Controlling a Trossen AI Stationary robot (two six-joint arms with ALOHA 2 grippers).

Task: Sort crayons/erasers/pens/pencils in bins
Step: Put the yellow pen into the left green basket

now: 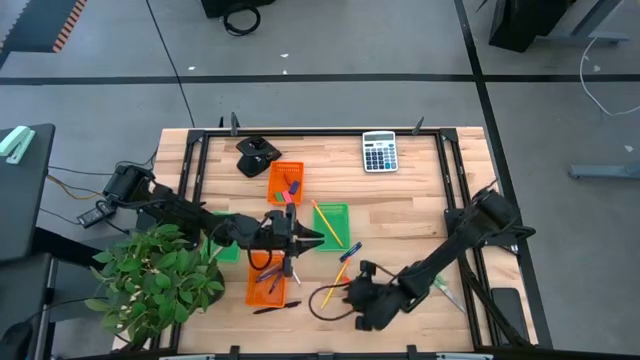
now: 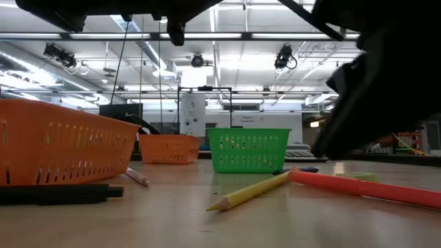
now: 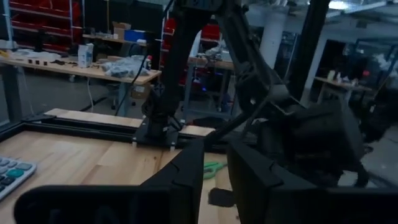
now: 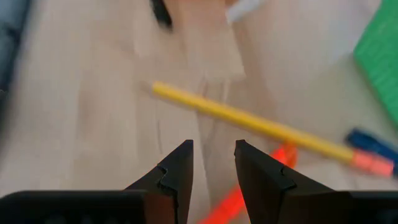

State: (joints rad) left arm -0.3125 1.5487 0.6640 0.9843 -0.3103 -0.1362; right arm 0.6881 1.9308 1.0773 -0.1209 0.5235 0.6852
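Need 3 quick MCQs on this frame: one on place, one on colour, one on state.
1. Where is the calculator?
A. in a green bin
B. on the table, outside the bins
C. held by an arm

2. What colour is the pencil lying ahead of the right end effector?
A. yellow
B. blue
C. green

3. What state is the right end effector in?
A. shut on a pencil
B. shut on an eraser
C. open, nothing between its fingers

Key:
1 B: the calculator lies on bare table in the high view.
2 A: the pencil shows yellow in the right wrist view.
3 C: the right end effector shows a clear gap with wood and a red-orange pen behind it.
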